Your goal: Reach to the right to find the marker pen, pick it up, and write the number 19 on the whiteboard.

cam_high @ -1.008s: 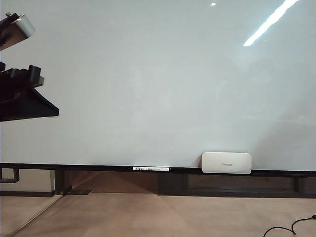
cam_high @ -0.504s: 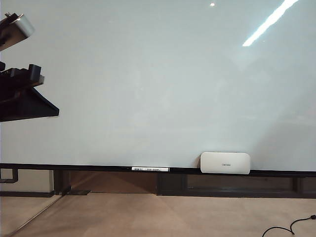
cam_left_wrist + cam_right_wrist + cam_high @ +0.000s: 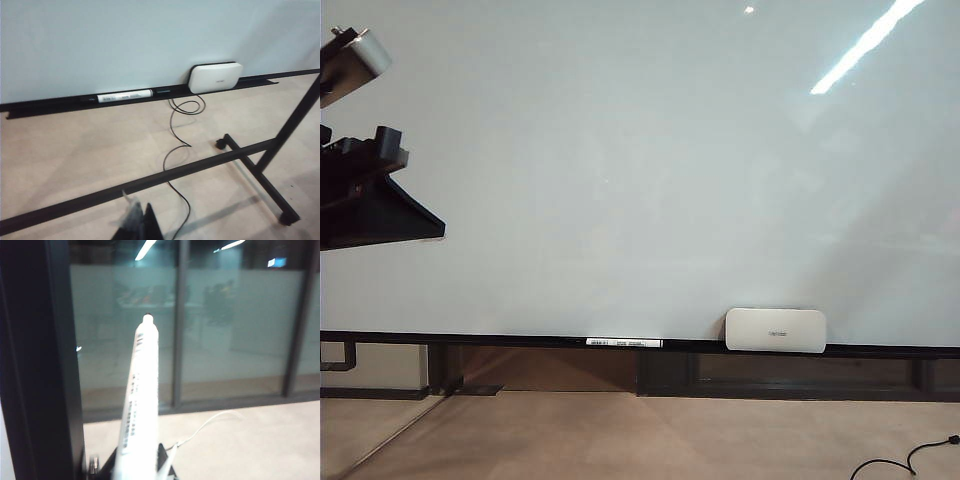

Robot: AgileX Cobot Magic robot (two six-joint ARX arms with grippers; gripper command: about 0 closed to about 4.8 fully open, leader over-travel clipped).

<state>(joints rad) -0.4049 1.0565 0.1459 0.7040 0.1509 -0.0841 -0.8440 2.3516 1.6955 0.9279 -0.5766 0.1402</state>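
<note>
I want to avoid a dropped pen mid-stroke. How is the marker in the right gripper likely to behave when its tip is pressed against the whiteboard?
The marker pen looks stiff, so it probably won't bend. Its smooth white barrel may slip back through the right gripper, which is shut on its lower end only. The whiteboard is glossy, so the tip could skate.

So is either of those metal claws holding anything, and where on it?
The right gripper clamps a white marker pen by its rear end, tip outward. The left gripper holds nothing visible.
</note>
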